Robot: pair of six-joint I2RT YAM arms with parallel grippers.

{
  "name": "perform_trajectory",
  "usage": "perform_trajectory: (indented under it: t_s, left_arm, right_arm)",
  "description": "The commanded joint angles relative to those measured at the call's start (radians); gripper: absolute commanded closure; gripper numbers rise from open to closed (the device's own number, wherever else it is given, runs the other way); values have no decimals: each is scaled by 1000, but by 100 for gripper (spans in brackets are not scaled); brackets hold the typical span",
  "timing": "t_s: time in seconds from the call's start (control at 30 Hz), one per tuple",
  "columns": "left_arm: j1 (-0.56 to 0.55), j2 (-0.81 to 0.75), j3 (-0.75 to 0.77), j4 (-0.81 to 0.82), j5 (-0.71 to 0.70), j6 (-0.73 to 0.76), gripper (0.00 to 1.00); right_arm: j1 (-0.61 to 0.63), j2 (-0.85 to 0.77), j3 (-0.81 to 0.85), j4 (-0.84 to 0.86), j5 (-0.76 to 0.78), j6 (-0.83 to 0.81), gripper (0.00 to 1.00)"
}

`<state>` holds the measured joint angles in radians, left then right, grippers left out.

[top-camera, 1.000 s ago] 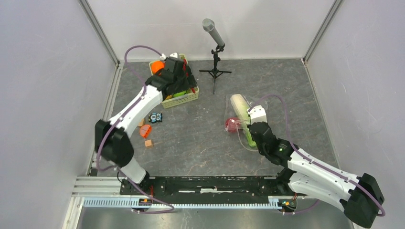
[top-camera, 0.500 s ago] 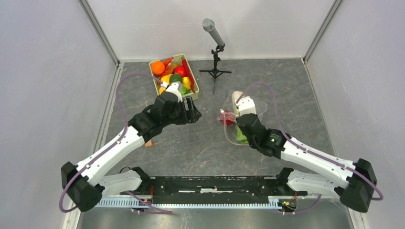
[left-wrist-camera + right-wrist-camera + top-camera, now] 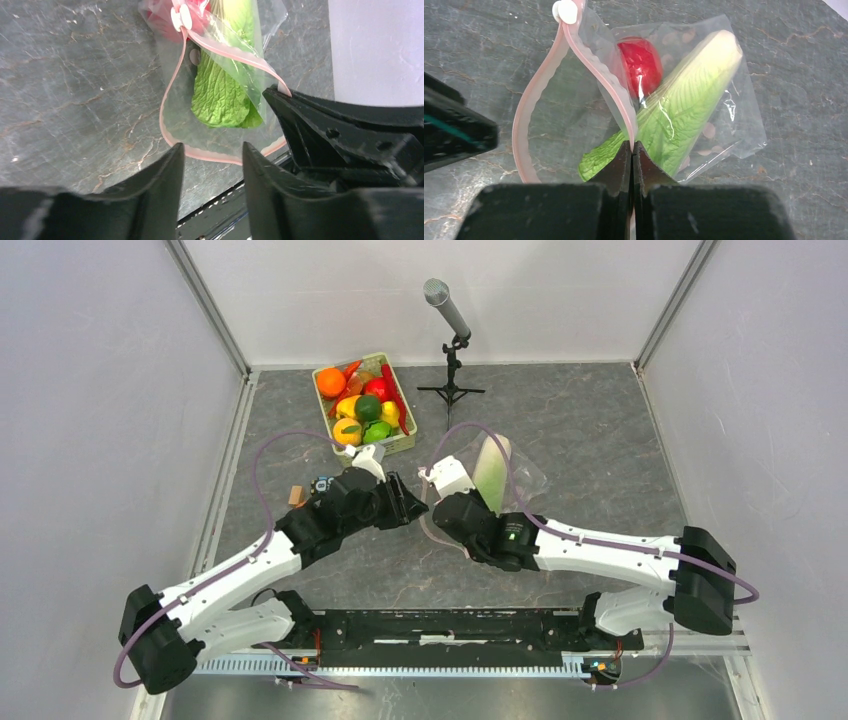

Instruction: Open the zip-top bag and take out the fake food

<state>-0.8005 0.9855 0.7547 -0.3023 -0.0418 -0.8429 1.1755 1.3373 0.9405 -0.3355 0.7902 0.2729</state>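
Observation:
The zip-top bag lies at the table's middle with its pink zip strip parted into a wide loop. Inside are the white-and-green cabbage and a red piece; both also show in the left wrist view, the cabbage and the red piece. My right gripper is shut on the upper zip strip above the cabbage's leafy end. My left gripper is open and empty, its fingertips just short of the lower zip strip. The orange and the dark green fruit do not show in the bag.
A green lattice basket with an orange, yellow peppers and other toy produce stands at the back left. A microphone on a small tripod stands behind the bag. Small toys lie behind my left arm. Walls close in on three sides.
My left arm has swung from the basket down to the bag's mouth. My right gripper has pulled the bag left towards the middle, and the zip strip now gapes open.

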Motion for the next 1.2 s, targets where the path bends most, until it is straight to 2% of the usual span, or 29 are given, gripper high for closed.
perform_trajectory:
  t_s: [0.0, 0.13, 0.43, 0.7, 1.0, 1.17]
  left_arm:
    - [-8, 23, -61, 186, 0, -117, 53]
    - [-10, 91, -92, 273, -13, -147, 57]
    - [-11, 264, -92, 426, 13, -195, 57]
    - [-45, 432, -79, 535, 72, -193, 46]
    - [-72, 613, -76, 661, 124, -203, 29]
    - [-90, 690, -62, 727, 165, -221, 27]
  right_arm:
    - [18, 9, 37, 95, 36, 33, 100]
    - [22, 23, 39, 107, 20, 54, 100]
    - [28, 7, 11, 121, -25, 66, 100]
    - [29, -20, -33, 135, -37, 88, 100]
    - [29, -26, -55, 142, -45, 108, 100]
    - [29, -33, -71, 141, -41, 116, 100]
